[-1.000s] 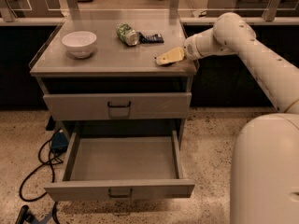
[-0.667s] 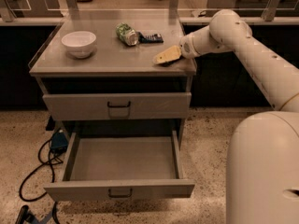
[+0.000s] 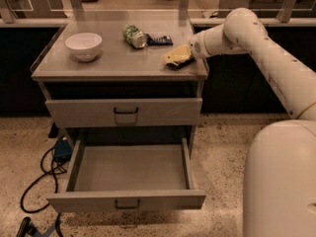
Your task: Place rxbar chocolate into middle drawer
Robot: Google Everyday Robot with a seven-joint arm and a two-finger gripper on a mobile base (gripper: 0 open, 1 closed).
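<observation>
At the counter's (image 3: 118,67) front right corner, the hand (image 3: 177,56) rests directly over the rxbar chocolate (image 3: 183,63), gripper open, with the open middle drawer (image 3: 127,200) well below, leftward.

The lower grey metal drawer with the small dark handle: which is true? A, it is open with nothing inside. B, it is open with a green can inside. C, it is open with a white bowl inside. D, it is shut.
A: the lower grey metal drawer is pulled out, its floor bare; the white bowl and green can sit on the cabinet top, where the gripper is near the right front edge.
</observation>
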